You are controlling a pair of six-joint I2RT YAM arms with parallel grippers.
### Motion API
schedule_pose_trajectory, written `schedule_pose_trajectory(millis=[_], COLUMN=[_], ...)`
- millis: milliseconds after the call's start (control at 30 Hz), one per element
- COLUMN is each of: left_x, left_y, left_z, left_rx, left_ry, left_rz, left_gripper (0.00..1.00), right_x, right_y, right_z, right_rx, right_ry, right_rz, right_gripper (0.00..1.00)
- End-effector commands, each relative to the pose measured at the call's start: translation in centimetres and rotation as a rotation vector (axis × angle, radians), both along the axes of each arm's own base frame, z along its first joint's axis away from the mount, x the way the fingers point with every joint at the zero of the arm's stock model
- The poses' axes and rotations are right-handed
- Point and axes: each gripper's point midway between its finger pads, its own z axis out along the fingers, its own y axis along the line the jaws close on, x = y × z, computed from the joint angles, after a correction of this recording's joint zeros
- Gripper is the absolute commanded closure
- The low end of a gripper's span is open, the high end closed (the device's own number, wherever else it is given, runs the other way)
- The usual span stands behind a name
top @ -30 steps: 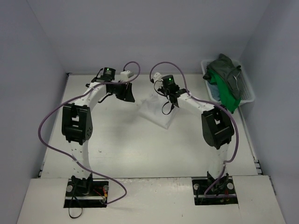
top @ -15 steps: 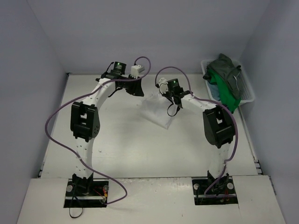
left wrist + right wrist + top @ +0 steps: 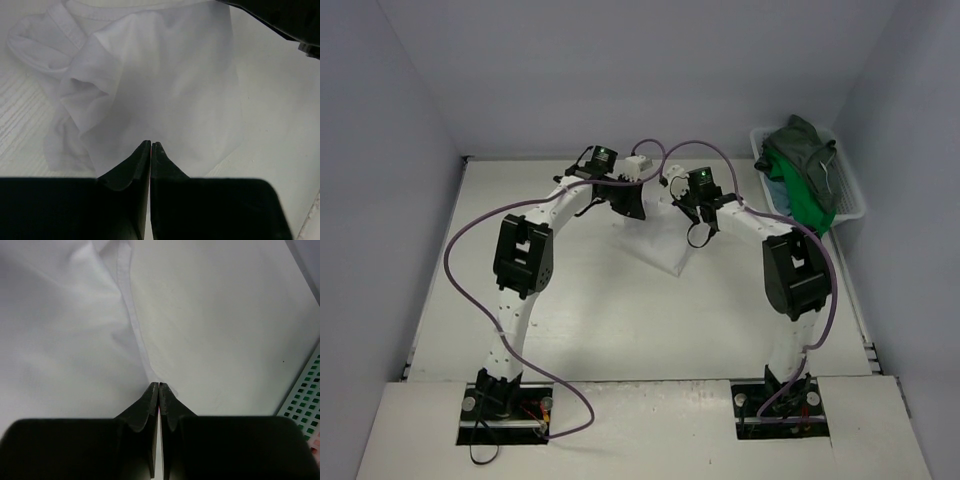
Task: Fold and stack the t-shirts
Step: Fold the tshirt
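Since both of my claws are closed at the same moment, what matters now is where the crumpled white cotton t-shirt (image 3: 658, 245) sits relative to them. It's in the far middle of the pale surface (image 3: 580, 300), between my two claws and spilling out toward the near side.

My left claw (image 3: 151, 146) is pinched fully closed at the shirt's far-left part. The thin cloth lies beneath the tips, so it looks like I've got no fold of it, though I can't swear to that. My right claw (image 3: 158, 386) is closed right on the stitched hem at the far-right edge.

Both arms are about equally close, one on each far corner. The shirt's long line seems to run from the far left down to the near right, so it's skewed. My guess is the next move is to grip, lift and pull the two corners apart to flatten it.

The dark grey-green shirt (image 3: 805, 148) and the bright green one (image 3: 812, 212) are heaped in the white mesh basket (image 3: 852, 200), far right.
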Motion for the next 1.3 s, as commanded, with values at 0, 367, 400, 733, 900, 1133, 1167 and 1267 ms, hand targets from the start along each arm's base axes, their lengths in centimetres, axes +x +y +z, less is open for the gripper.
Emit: schedule_pose_trajectory(millis=[0, 367, 400, 733, 900, 1133, 1167, 1267], left_x=[2.3, 2.9, 2.9, 3.4, 3.9, 3.7, 3.6, 3.4], left_y=[-1.4, -3.7, -3.9, -5.5, -5.7, -5.9, -5.9, -5.8], left_z=[6.3, 4.9, 4.6, 1.3, 0.0, -1.2, -1.4, -1.6], left_rx=[-0.074, -0.082, -0.079, -0.058, -0.041, -0.043, -0.042, -0.043], left_ry=[-0.178, -0.170, -0.168, -0.132, -0.127, -0.098, -0.093, -0.086], left_rz=[0.022, 0.014, 0.013, 0.006, 0.017, 0.009, 0.008, 0.005], left_gripper=[1.00, 1.00, 1.00, 1.00, 1.00, 1.00, 1.00, 1.00], right_x=[0.3, -0.9, -1.0, -1.7, -2.2, -2.8, -2.9, -3.0], right_y=[1.5, 2.3, 2.4, 1.6, 0.9, 0.3, 0.2, 0.2], right_z=[6.5, 6.0, 5.7, 1.8, -0.6, -4.0, -4.4, -5.2], right_rx=[0.126, 0.170, 0.167, 0.160, 0.160, 0.144, 0.140, 0.138], right_ry=[-0.119, -0.070, -0.064, 0.017, 0.069, 0.129, 0.134, 0.150], right_rz=[0.036, 0.070, 0.073, 0.078, 0.075, 0.077, 0.079, 0.080], right_gripper=[1.00, 1.00, 1.00, 1.00, 1.00, 1.00, 1.00, 1.00])
